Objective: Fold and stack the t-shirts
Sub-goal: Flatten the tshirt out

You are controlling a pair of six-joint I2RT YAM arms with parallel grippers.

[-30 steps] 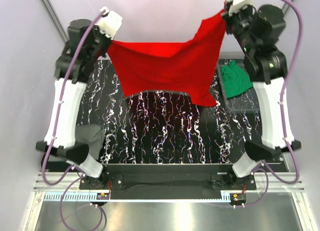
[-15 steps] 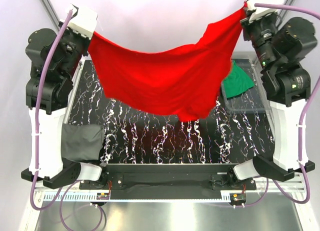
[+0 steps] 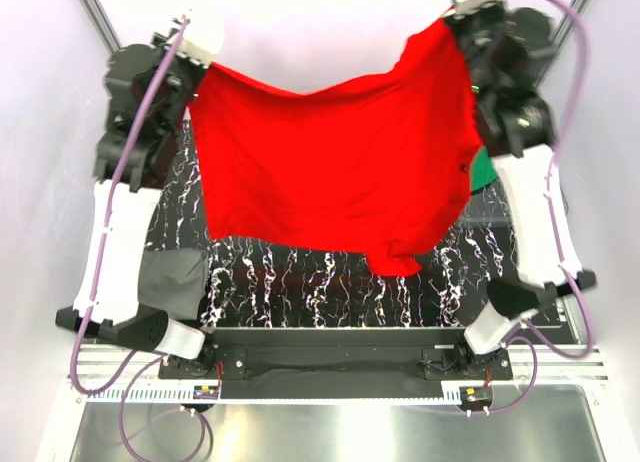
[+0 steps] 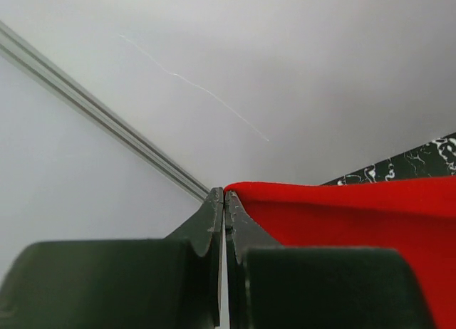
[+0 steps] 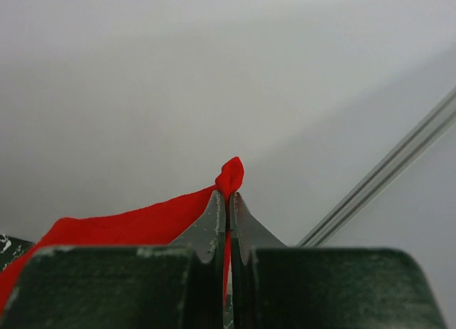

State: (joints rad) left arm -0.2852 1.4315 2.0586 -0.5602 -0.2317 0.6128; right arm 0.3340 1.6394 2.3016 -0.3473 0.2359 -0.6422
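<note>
From the top camera I see the red shirt (image 3: 330,172) hanging spread in the air above the counter (image 3: 300,292), strung between both raised arms. The left claw (image 3: 200,67) has one upper corner and the right claw (image 3: 455,27) the other, which sits higher in the frame. The top edge sags between them. The lower hem hangs over the middle of the counter; I cannot tell whether it touches.

That view hides the fingers themselves, and the wrist cameras fill this in. On the left, the two fingers are pressed together with the red edge pinched at their tips, cloth running off to the right. On the right they are clamped likewise, with a small red nub poking out above the tips and the cloth falling away to the left.

Only the top view shows the rest. The green shirt (image 3: 483,172) peeks out from behind the red one at the right. The grey shirt (image 3: 170,282) lies at the counter's near left, partly under the left arm.
</note>
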